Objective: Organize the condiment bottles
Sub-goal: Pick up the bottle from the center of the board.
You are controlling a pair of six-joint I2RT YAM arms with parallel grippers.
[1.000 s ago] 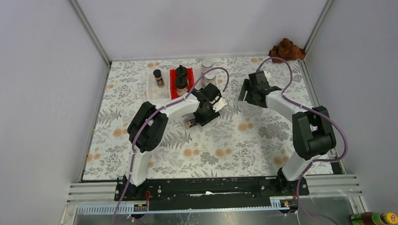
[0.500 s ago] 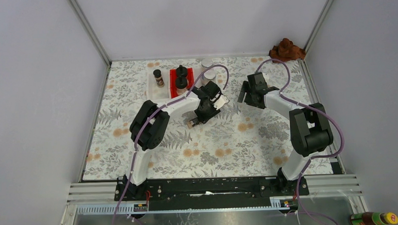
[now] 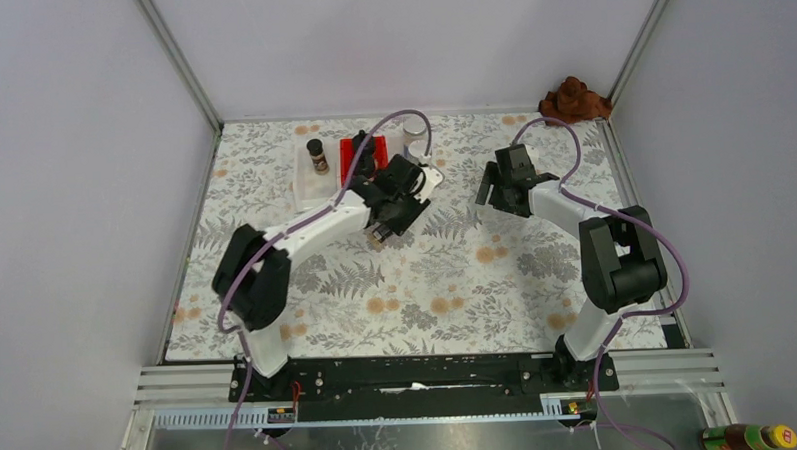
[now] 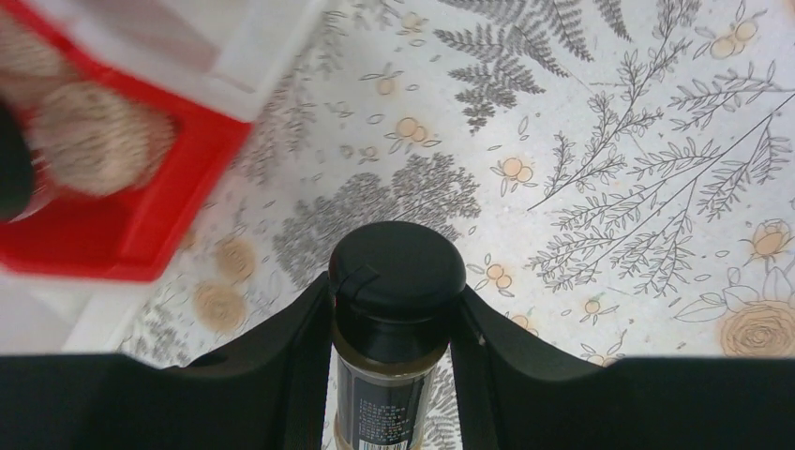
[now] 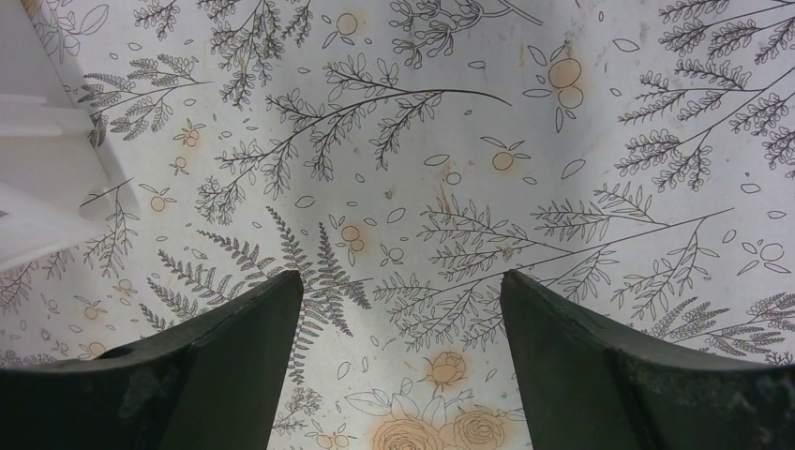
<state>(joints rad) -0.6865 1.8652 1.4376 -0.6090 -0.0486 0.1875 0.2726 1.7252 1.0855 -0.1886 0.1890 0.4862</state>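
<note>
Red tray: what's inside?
The red tray holds a clear jar of beige contents, blurred; a second partly shows beside it. Overhead, the left arm covers much of the tray.

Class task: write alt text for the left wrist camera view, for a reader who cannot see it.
The left gripper is shut on a slim dark-brown bottle with a black cap, clamping it from both sides. Behind it lies a floral tablecloth, and at upper left a red tray holds a jar, out of focus.
</note>
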